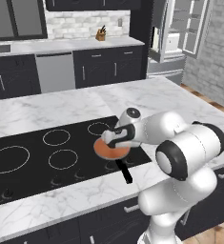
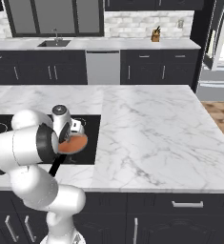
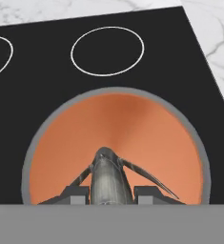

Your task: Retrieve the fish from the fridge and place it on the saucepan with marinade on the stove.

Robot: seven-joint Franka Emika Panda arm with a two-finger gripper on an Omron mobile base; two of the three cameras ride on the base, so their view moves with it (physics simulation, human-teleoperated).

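Fingers (image 3: 75,194) of the dark two-finger gripper (image 3: 105,196) clamp the silvery-grey fish (image 3: 106,176), its long axis pointing down into the round orange-red saucepan (image 3: 147,138).

Silvery, metallic-looking fish (image 3: 105,178) between the claw's (image 3: 106,196) dark matt fingertips (image 3: 74,194), flat matt orange-red marinade (image 3: 132,138) just below (grey, dull saucepan (image 3: 61,112) rim), smooth black glass stove (image 3: 42,86) beyond, white veined marble counter (image 2: 147,128) further out
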